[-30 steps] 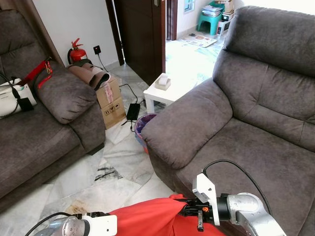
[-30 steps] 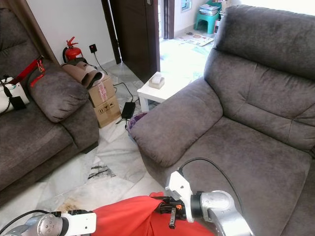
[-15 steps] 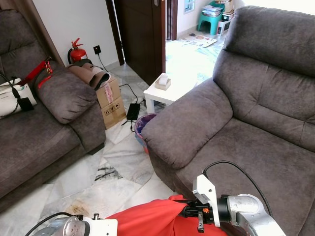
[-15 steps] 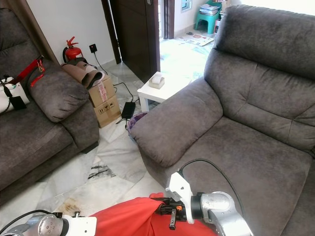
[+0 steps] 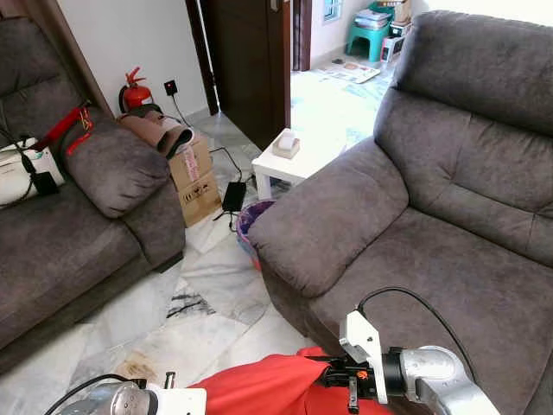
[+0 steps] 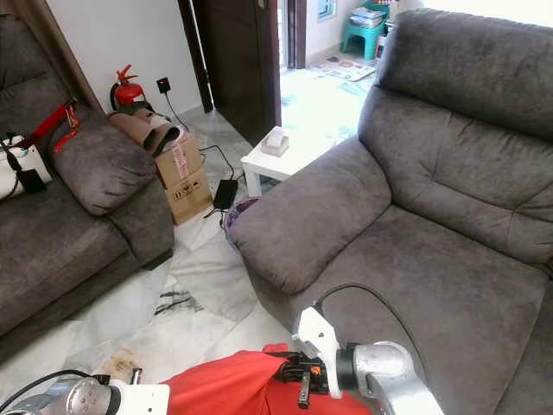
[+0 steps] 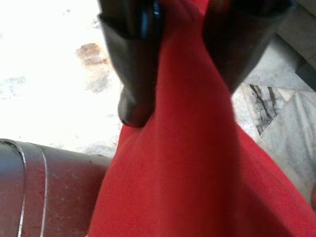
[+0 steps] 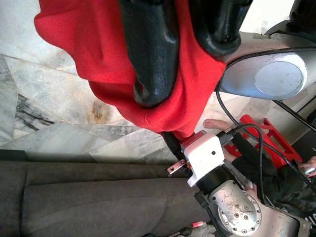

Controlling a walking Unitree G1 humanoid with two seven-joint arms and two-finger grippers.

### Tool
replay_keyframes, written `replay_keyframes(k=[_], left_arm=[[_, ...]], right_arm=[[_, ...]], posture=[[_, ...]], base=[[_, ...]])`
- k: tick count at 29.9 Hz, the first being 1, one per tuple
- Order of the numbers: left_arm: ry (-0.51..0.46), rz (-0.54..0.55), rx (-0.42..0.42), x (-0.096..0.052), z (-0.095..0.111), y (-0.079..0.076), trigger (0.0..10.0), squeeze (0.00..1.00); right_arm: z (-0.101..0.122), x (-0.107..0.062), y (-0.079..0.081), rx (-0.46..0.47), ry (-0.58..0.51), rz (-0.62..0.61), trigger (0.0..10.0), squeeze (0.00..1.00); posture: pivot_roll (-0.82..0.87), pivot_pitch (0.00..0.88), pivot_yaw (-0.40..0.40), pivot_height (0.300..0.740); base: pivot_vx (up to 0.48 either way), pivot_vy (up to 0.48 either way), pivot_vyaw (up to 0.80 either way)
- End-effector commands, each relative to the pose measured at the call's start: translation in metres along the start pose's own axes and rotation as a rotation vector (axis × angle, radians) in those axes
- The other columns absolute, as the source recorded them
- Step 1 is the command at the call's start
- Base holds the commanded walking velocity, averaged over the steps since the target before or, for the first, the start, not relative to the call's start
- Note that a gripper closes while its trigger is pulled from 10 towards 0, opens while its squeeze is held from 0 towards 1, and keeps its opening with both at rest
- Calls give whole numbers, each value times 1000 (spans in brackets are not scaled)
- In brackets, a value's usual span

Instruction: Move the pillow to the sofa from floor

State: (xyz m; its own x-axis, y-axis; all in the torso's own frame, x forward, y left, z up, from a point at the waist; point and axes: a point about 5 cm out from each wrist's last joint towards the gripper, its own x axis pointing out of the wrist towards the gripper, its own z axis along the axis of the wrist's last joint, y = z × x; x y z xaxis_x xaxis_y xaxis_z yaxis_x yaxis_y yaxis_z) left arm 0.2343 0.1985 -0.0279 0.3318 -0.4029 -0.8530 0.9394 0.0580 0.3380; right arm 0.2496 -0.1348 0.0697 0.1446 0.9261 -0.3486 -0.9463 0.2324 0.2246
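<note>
Pillow (image 5: 268, 391), red, hangs above the tiled floor (image 5: 194, 311), just off the grey sofa's (image 5: 449, 225) front edge by its armrest. Left tool (image 7: 180, 59) clenched on its fabric; right tool (image 8: 185, 44) likewise clenched on its other side. Cardboard box (image 5: 192, 173) stands beyond.

We have 1 sofa (image 5: 449, 216) on our right, another sofa (image 5: 60, 225) left, a small table (image 5: 285, 164) between them.
</note>
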Motion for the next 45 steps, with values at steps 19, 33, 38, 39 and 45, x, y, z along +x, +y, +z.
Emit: replay_keyframes(k=[19, 33, 38, 39, 45], left_arm=[[-141, 605, -351, -19, 18, 72, 0, 0], [-619, 1158, -788, -58, 93, 108, 10000, 0], [-605, 1202, -710, -66, 100, 106, 10000, 0], [-607, 1218, -735, -69, 99, 106, 10000, 0], [-627, 1228, -721, -76, 107, 110, 10000, 0]], right_arm=[[5, 1, -24, -68, -123, -316, 10000, 0], [-7, 2, -42, 189, -409, -873, 10000, 0], [-3, 1, -46, 230, -470, -1008, 10000, 0], [0, 0, -48, 239, -490, -1040, 10000, 0], [9, -2, -52, 258, -538, -1073, 10000, 0]], posture=[[37, 86, 72, 740], [37, 50, 56, 740], [42, 53, 52, 740], [42, 58, 52, 740], [38, 87, 50, 740]], base=[[0, 0, 0], [0, 0, 0], [0, 0, 0], [0, 0, 0], [0, 0, 0]])
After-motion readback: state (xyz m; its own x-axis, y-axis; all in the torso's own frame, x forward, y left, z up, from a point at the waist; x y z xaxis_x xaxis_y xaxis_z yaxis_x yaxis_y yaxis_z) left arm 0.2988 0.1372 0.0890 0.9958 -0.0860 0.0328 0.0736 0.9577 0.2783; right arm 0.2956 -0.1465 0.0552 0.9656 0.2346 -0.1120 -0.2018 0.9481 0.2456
